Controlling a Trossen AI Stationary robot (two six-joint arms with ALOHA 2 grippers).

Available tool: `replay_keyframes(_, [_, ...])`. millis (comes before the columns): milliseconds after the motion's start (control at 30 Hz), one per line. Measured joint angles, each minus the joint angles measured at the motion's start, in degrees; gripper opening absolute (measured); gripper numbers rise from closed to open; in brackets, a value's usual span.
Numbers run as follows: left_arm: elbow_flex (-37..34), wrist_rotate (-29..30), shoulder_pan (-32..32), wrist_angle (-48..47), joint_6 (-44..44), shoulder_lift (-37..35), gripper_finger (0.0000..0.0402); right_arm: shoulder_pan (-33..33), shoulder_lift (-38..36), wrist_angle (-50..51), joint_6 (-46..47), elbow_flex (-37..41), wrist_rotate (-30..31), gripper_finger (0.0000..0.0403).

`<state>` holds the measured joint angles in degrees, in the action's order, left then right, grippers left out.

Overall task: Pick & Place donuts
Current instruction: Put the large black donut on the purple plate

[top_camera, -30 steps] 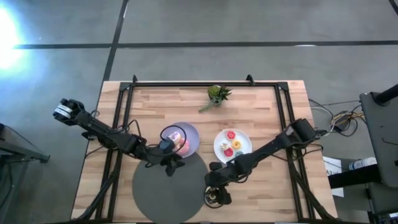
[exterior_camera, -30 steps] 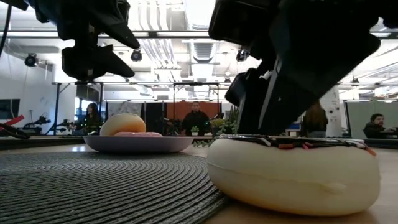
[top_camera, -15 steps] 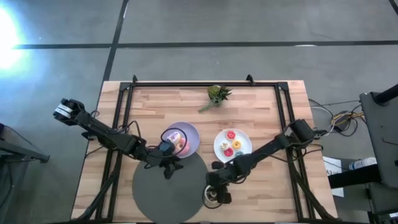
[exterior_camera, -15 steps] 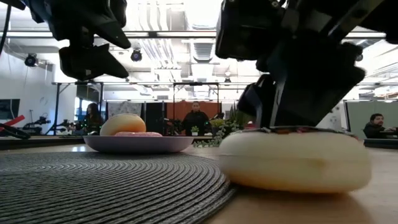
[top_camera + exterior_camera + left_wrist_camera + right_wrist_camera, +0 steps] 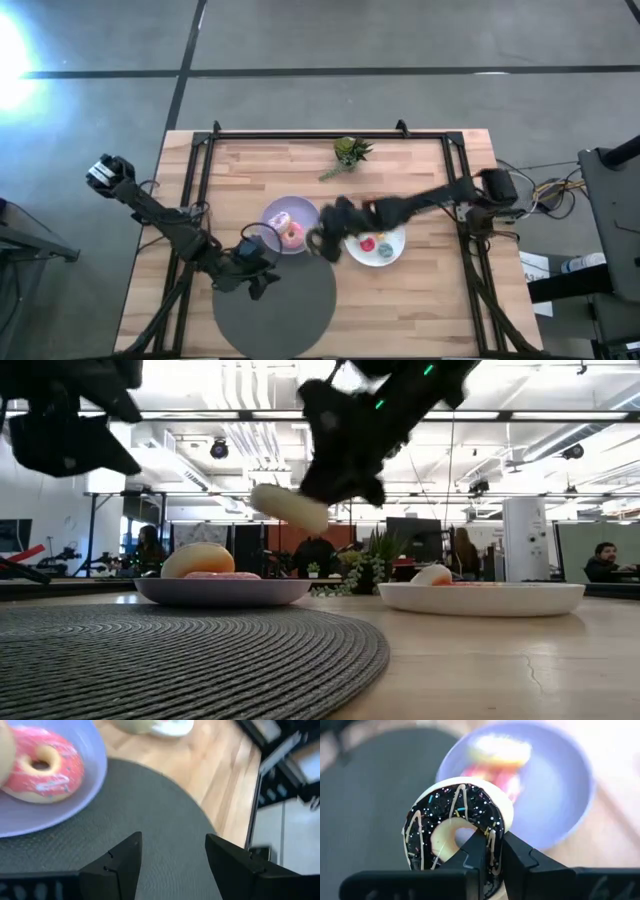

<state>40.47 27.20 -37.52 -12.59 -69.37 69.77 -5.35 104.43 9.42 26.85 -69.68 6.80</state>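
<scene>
I am counting two plates on the tabletop (image 5: 250, 165): one lilac plate (image 5: 305, 214) and one white plate (image 5: 392, 252). I am seeing two donuts on the lilac plate, one chocolate donut (image 5: 457, 837) in the air, one grey mat (image 5: 280, 315) and one plant (image 5: 350, 152).

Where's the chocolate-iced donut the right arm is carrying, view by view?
High view: at the left side of the right end effector, beside the round lilac plate.
Low view: the small chocolate-iced toy donut hangs in the air, pale underside showing, above that plate.
Left wrist view: cannot tell.
Right wrist view: centre, gripped, lilac plate behind.
Shared landmark: the lilac plate.
</scene>
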Motion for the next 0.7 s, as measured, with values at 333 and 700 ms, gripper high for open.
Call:
replay_keyframes(333, [0.02,8.45,-0.68,-2.18,-2.09,-3.52,0.0192,10.51,11.56,-4.86,-3.97,-8.95,-14.39,0.0044])
replay_keyframes(700, [0.0,13.14,4.67,-3.42,1.32,-3.7,0.0192,10.23,16.8,5.87,-8.06,-16.51,-12.71,0.0124])
